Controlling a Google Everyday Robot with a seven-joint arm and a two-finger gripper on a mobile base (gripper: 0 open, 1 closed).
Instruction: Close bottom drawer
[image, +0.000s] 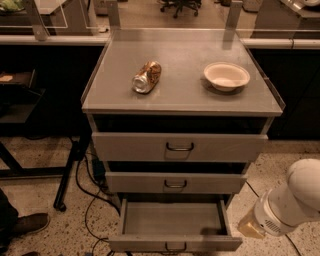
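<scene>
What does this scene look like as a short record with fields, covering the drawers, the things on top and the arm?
cabinet: grey metal cabinet with three drawers
bottom drawer: the lowest grey drawer is pulled out, nothing visible inside
upper drawers: both sit further in than the bottom one
on top, left: crushed metal can lying on its side
on top, right: pale round bowl, upright
arm: white robot arm at lower right, beside the open drawer, apart from it
gripper: shut, beside the open drawer
task state: drawer not yet closed
</scene>
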